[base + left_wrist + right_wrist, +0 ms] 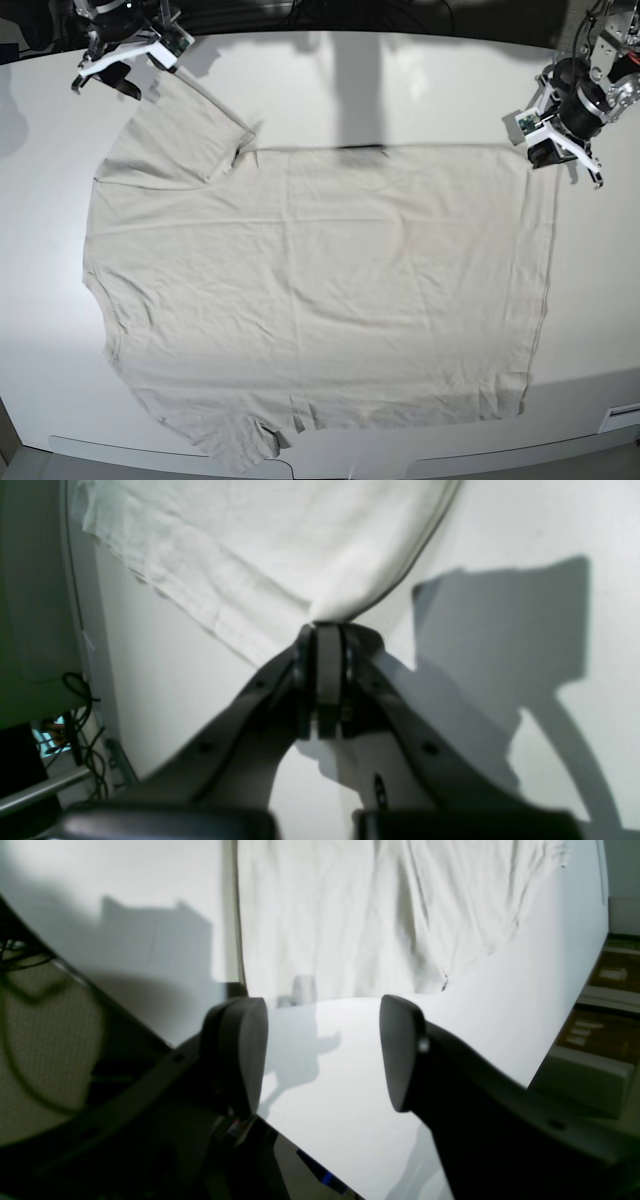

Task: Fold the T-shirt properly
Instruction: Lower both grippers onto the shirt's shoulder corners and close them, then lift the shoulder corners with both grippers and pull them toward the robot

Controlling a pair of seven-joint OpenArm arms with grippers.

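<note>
The off-white T-shirt (320, 290) lies spread flat on the white table (400, 90), with its hem towards the right and its sleeves at the upper left and lower left. My left gripper (541, 148) is shut on the shirt's upper right hem corner. In the left wrist view the fabric (280, 545) fans out from the closed left gripper (327, 627). My right gripper (125, 68) is open and empty at the far left, just beyond the upper sleeve (185, 125). In the right wrist view the right gripper (320, 1050) stands over bare table, short of the shirt (375, 915).
The table's front edge (350, 465) runs close to the shirt's lower side. Cables and a metal bar (75, 740) hang past the table edge in the left wrist view. Boxes (585, 1075) stand beyond the table in the right wrist view.
</note>
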